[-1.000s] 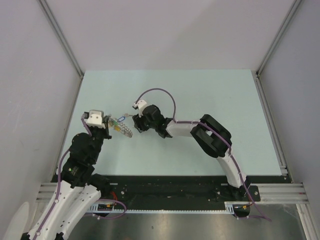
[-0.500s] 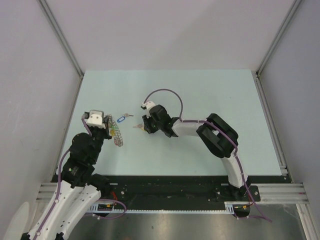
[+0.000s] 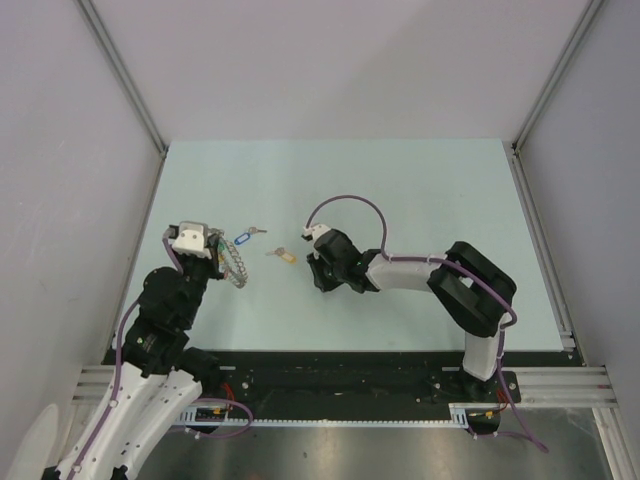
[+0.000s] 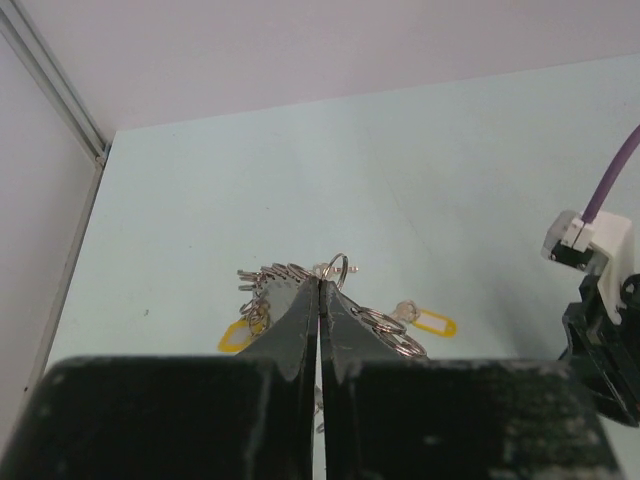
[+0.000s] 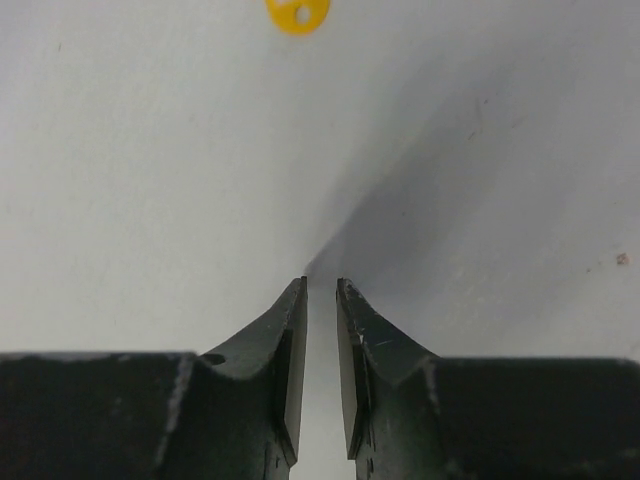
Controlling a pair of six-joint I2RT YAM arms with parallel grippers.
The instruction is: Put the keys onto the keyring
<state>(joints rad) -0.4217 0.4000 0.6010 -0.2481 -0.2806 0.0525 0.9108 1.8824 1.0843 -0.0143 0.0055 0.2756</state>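
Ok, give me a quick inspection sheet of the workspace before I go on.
Surface: pale green table, flat.
Job's things: keyring at the left gripper's tip; blue key loose on the table beside the ring, not threaded on; yellow key loose on the table between the two grippers.
Clutter: nothing seen.
Grippers: left gripper shut on the keyring; right gripper jaws a narrow gap apart, empty, just short of the yellow key.
Cables: purple cable loops above the right wrist, clear of the keys; second purple cable follows the left arm.
Surroundings: grey walls and metal frame posts on three sides.
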